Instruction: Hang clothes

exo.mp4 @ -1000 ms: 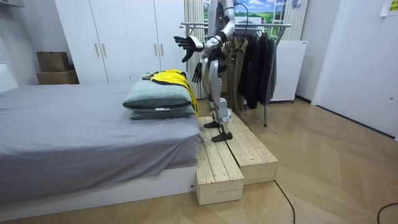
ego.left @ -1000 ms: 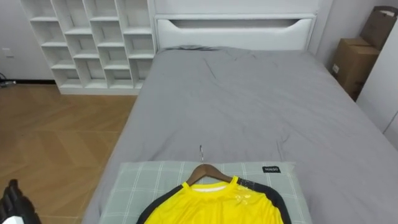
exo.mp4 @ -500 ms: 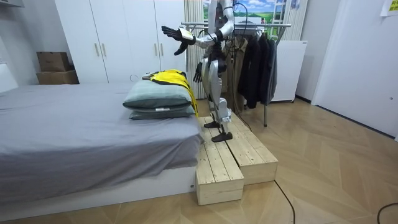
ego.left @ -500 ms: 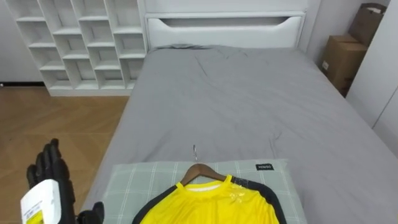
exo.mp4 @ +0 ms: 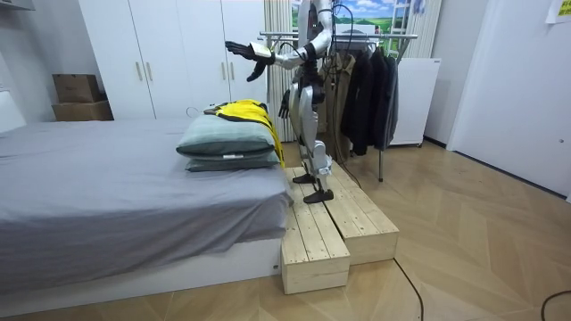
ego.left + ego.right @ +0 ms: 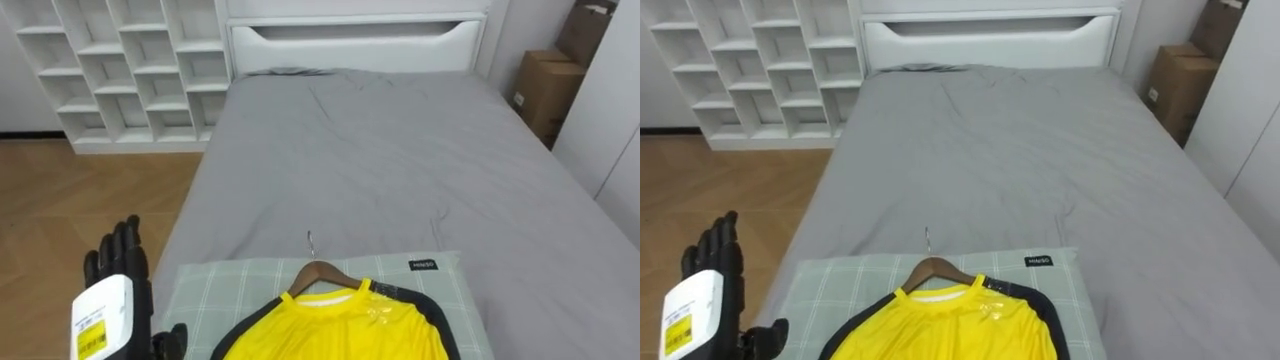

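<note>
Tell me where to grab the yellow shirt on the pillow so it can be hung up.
Grip the wooden hanger at its neck, just under the metal hook, coming down from above. It lies flat in the collar of the yellow shirt on the pillow, with that part bare. The open left hand is nearest.

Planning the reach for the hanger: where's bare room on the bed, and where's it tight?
Free: the grey sheet from the headboard down to the far edge of the pillow, including beyond the hanger hook. Tight: the pillow, mostly covered by the yellow shirt; only bare strips at its left, right and far edge. Open left hand hovers left of it.
</note>
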Controlling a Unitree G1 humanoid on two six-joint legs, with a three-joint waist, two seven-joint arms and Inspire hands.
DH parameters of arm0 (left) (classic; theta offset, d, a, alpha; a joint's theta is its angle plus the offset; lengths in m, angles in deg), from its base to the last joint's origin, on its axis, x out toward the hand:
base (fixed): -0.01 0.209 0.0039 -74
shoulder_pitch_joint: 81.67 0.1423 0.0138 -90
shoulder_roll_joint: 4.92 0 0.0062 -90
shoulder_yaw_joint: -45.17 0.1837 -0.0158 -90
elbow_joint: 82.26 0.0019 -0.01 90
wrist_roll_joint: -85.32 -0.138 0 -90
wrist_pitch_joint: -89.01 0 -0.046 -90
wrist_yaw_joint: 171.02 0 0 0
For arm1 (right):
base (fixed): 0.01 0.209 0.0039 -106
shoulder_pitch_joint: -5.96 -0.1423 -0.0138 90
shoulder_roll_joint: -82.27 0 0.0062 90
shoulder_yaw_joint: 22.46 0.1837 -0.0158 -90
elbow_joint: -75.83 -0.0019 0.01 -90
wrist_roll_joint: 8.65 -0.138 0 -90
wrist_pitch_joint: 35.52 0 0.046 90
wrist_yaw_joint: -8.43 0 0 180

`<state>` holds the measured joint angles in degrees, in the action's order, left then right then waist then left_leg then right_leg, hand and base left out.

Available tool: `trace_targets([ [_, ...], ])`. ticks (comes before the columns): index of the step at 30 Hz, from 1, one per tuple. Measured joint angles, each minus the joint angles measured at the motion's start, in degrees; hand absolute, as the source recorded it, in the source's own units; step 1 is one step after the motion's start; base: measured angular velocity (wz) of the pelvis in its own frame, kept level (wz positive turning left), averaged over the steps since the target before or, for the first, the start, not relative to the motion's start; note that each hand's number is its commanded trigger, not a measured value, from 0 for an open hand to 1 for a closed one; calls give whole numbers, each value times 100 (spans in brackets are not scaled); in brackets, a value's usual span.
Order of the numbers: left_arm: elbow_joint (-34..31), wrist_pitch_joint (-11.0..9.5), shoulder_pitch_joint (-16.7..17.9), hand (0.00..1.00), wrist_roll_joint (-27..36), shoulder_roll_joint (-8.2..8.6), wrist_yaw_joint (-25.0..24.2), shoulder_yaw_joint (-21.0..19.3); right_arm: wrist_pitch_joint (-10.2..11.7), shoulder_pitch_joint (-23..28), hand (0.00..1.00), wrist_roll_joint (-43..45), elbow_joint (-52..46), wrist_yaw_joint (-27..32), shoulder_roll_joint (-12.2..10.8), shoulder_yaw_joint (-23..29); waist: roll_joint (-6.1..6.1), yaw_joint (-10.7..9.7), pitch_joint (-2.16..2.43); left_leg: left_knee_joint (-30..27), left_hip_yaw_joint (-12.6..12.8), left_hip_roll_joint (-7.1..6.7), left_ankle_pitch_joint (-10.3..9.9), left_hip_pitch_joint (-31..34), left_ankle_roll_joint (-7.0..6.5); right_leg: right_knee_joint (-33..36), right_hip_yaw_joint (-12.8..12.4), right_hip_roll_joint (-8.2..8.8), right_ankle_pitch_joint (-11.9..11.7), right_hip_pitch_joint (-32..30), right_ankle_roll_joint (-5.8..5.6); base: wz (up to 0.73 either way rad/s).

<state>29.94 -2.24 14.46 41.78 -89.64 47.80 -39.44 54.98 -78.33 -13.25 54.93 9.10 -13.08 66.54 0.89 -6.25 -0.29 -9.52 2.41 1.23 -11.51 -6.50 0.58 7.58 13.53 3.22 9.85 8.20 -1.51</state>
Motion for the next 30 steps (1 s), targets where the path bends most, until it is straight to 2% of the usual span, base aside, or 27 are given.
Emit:
trace_targets([
  [3,119,112,-15,0,-6,-4,-123,-1,-4,-2,0,27,-14,0,4,15,8,-96,-4,2,18,-1,0,13,0,7,-17,3,0,-11,0,-2],
  [11,189,200,-264,0,-24,-34,-233,54,-74,1,0,42,-22,-24,40,12,42,-292,7,25,92,-1,0,16,0,30,-93,3,-2,-66,-1,-4],
  [14,198,325,-364,0,-73,-119,-360,225,-174,11,0,140,-12,-28,91,-9,78,-306,-6,34,248,10,1,8,-1,117,-229,2,-1,-160,-2,-18],
  [16,221,339,-465,0,-76,-134,-469,260,-196,10,0,280,38,-27,95,-12,92,-313,2,35,274,10,1,58,-1,130,-255,2,-1,-221,-1,-11],
  [18,387,339,-706,0,-70,-157,-621,303,-266,2,0,319,155,-19,97,-89,79,-313,-7,32,299,12,1,101,-2,147,-280,2,-2,-279,-1,-5],
  [22,511,337,-980,0,-5,-216,-737,414,-319,-23,0,453,247,5,117,-301,62,-309,-19,5,369,18,2,220,-3,229,-352,4,-3,-452,1,-10],
  [25,1003,342,-1341,0,146,-225,-767,514,-387,-149,0,641,254,50,117,-488,96,-321,-4,-74,400,19,4,448,-7,333,-404,12,-12,-714,8,-6],
  [29,1289,323,-1800,0,269,-234,-791,722,-385,-405,0,687,305,92,165,-868,149,-324,-12,-191,395,22,22,793,-35,439,-404,24,-52,-1043,17,0],
  [30,1410,311,-1959,0,285,-235,-791,744,-377,-531,0,683,364,120,166,-908,176,-322,-27,-212,396,23,22,869,-36,479,-409,28,-53,-1129,18,0],
])
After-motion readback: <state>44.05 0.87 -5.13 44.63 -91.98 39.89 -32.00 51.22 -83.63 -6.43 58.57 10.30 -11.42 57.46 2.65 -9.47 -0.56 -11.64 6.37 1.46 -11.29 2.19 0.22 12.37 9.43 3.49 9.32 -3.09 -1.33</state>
